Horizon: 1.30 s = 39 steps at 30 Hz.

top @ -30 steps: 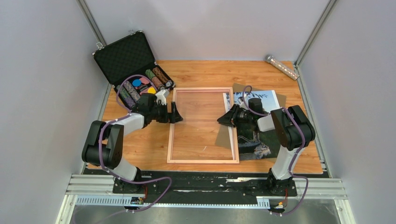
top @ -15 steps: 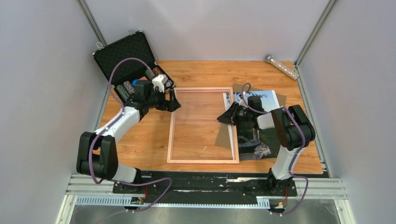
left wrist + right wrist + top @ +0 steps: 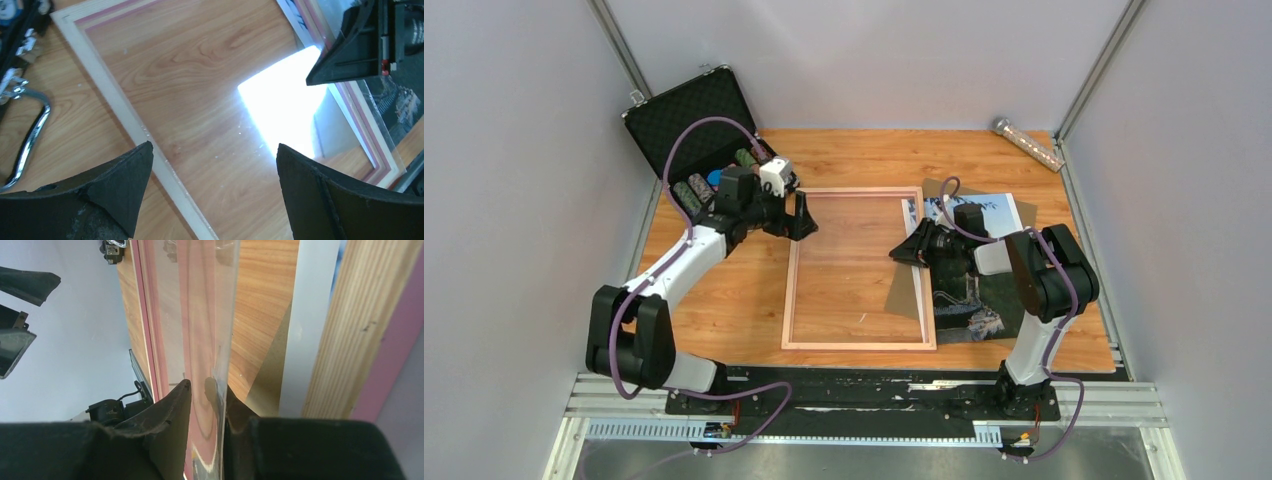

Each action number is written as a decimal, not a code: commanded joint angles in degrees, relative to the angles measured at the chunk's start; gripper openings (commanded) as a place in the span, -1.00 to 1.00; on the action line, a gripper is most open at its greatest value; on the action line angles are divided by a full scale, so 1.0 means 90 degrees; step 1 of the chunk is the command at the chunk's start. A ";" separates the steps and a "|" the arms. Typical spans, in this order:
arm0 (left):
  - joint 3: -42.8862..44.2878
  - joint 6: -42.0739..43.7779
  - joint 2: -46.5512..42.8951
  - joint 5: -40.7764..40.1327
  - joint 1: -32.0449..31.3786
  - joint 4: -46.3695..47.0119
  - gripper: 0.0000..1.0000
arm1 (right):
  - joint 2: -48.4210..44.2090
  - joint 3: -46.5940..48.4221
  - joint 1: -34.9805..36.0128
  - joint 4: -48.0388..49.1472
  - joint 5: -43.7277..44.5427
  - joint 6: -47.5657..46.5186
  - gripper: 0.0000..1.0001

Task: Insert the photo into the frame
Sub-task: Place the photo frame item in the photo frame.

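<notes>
**A:** The right claw [image 3: 912, 248] is seen closed down narrow on the right edge of the clear pane [image 3: 200, 315], and that edge is held up off the frame [image 3: 789, 290].

**B:** And the left claw [image 3: 801, 215]?

**A:** Spread wide, nothing gripped, hung over the frame's far left corner.

**B:** Where is the photo [image 3: 974, 310] found?

**A:** Flat on the desk [image 3: 724, 300], mostly right of the frame, partly covered by the right forearm. Its left edge is tucked under the right rail and is seen inside the frame.

**B:** Its long axis is laid near to far, parallel with the frame's long rails.

**A:** So a sideways slide leftward, in beneath the raised pane, is likely called for.

**B:** By which arm?

**A:** The right arm is placed nearer, yet it is taken up with the pane. The left claw is free, but the whole width of the frame must be crossed first.
</notes>
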 commanded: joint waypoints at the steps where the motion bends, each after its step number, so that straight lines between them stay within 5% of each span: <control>1: 0.0293 0.0200 0.0116 0.0198 -0.0473 0.0251 1.00 | 0.0042 0.0220 0.0051 0.0032 0.0055 -0.0164 -0.52; 15: 0.1315 0.0777 0.1380 -0.0555 -0.1664 0.0062 1.00 | 0.0072 0.0274 0.0068 -0.0063 0.0065 -0.0268 -0.46; 39: 0.1606 0.1753 0.2352 -0.1463 -0.2879 0.0078 1.00 | -0.0016 0.0435 0.0061 -0.0473 0.0168 -0.0626 -0.34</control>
